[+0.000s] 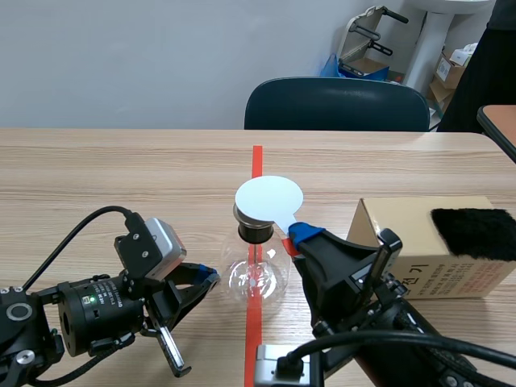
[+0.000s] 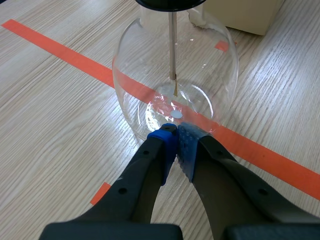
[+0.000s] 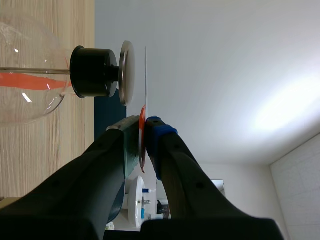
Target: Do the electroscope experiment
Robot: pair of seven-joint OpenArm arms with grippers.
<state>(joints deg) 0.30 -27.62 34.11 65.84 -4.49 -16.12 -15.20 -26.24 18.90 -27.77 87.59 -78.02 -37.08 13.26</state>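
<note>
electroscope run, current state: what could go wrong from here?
1. The left gripper, shut on nothing, has its tips right at the base of the glass flask. A nudge forward could slide or tip the flask.
2. The right gripper holds the white plate by a thin tab, very close to the metal cap. A small drift might bump the cap, which could spoil the reading or rock the flask.

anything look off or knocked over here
Nothing stands out. The flask stands upright, the right gripper holds the white disc level just over its cap, and the box lies flat beside it.
</note>
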